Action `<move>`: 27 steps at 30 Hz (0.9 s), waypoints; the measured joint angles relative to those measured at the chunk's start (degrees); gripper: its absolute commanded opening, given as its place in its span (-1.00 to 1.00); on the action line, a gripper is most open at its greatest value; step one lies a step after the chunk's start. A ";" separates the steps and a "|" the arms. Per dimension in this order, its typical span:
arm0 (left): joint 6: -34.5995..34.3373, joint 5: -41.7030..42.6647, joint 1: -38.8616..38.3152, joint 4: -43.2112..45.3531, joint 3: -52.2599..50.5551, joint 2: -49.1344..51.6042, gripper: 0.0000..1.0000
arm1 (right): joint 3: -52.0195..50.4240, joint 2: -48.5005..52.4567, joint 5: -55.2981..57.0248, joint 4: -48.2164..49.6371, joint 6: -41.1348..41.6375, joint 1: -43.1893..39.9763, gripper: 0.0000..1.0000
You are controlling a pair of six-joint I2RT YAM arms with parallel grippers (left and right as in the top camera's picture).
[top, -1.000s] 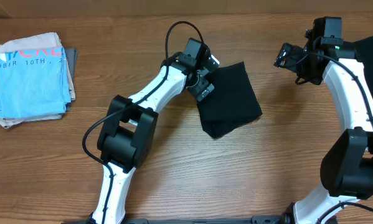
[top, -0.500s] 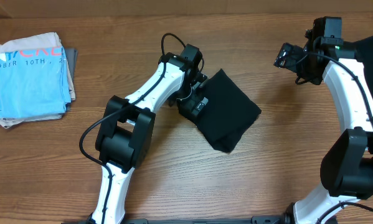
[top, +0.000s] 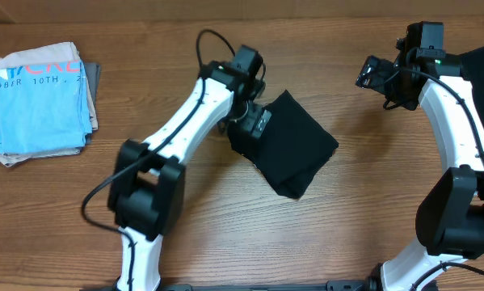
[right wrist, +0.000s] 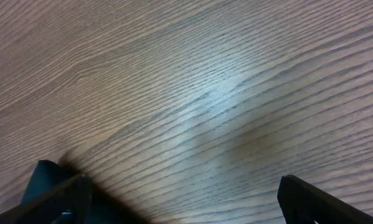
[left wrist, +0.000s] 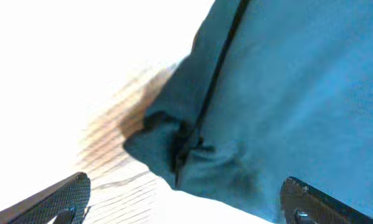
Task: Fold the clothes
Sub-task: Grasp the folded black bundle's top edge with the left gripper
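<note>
A folded black garment (top: 294, 145), one of the clothes, lies as a tilted square at the table's middle. My left gripper (top: 256, 128) stands open at its left edge, above the fabric. In the left wrist view the garment (left wrist: 286, 93) looks bluish and fills the upper right. Its bunched corner lies just ahead of my left gripper (left wrist: 183, 208), whose fingers stand wide apart with nothing gripped. My right gripper (top: 369, 77) hovers open at the back right, apart from the garment. In the right wrist view my right gripper (right wrist: 186, 205) has only bare wood between its fingers.
A folded light-blue T-shirt with lettering (top: 39, 101) lies on a small pile at the far left. More black cloth (top: 482, 69) lies at the right edge behind the right arm. The wooden table (top: 225, 226) is bare in front.
My left arm swung left and its gripper pushed the black garment, which turned and slid slightly forward. The right arm stayed still.
</note>
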 measured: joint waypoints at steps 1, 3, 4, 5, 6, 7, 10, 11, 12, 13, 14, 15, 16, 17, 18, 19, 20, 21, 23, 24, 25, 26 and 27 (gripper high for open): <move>0.20 -0.04 0.00 0.11 0.26 -0.81 1.00 | 0.00 0.00 0.00 0.02 0.02 0.00 1.00; 1.16 -0.04 0.00 0.17 0.74 -1.20 1.00 | 0.00 0.00 0.02 0.02 0.02 0.00 1.00; 1.42 -0.04 0.00 0.22 0.74 -1.18 1.00 | 0.00 0.00 0.02 0.04 0.02 0.00 1.00; 2.10 -0.04 0.00 0.15 0.74 -0.79 1.00 | 0.00 0.00 0.02 0.02 0.02 0.00 1.00; 2.95 -0.04 0.00 0.20 0.74 -0.26 1.00 | 0.00 0.00 0.00 0.00 0.00 0.00 1.00; 4.02 -0.04 0.00 0.20 0.74 0.70 1.00 | 0.00 0.00 0.00 0.04 0.04 0.00 1.00; 6.64 0.24 0.00 0.22 0.74 3.78 1.00 | 0.00 0.00 0.00 0.02 0.02 0.00 1.00; 7.67 0.48 0.00 0.37 0.74 5.29 1.00 | 0.00 0.00 0.02 0.00 0.02 0.00 1.00; 8.41 0.66 0.00 0.68 0.72 6.60 1.00 | 0.00 0.00 0.02 0.00 0.02 0.00 1.00; 9.11 0.70 0.00 1.11 0.72 7.89 1.00 | 0.00 0.00 0.00 0.02 0.02 0.00 1.00; 9.64 0.83 0.00 1.49 0.72 9.07 1.00 | 0.00 0.00 0.02 -0.02 0.04 0.00 1.00; 10.40 1.01 0.00 1.68 0.72 10.36 1.00 | 0.00 0.00 0.00 0.00 0.02 0.00 1.00; 10.73 1.18 0.00 1.62 0.96 10.82 1.00 | 0.00 0.00 0.00 0.02 0.02 0.00 1.00; 11.28 1.33 0.00 1.68 1.03 10.82 1.00 | 0.00 0.00 0.00 0.04 0.02 0.00 1.00; 11.65 1.38 0.00 1.64 1.05 10.82 0.97 | 0.00 0.00 0.00 0.00 0.04 0.00 1.00; 11.96 1.51 0.00 1.60 1.07 10.93 0.88 | 0.00 0.00 0.02 0.04 0.02 0.00 1.00; 12.00 1.70 0.00 1.55 1.07 10.93 0.80 | 0.00 0.00 0.00 0.02 0.02 0.00 1.00; 12.09 1.79 0.00 1.55 1.07 10.93 0.65 | 0.00 0.00 0.00 0.00 0.02 0.00 1.00; 11.96 2.40 -0.02 1.33 1.05 10.93 0.29 | 0.00 0.00 0.02 0.00 0.02 0.00 1.00; 12.04 2.78 -0.15 1.11 1.07 10.93 0.08 | 0.00 0.00 0.00 0.02 0.04 0.00 1.00; 11.93 3.06 -0.28 0.85 1.07 10.93 -0.12 | 0.00 0.00 0.00 0.02 0.04 0.00 1.00; 11.89 3.34 -0.39 0.42 1.07 10.93 -0.30 | 0.00 0.00 0.00 0.02 0.04 0.00 1.00; 11.91 3.56 -0.52 -0.07 1.07 10.93 -0.54 | 0.00 0.00 0.00 0.00 0.02 0.00 1.00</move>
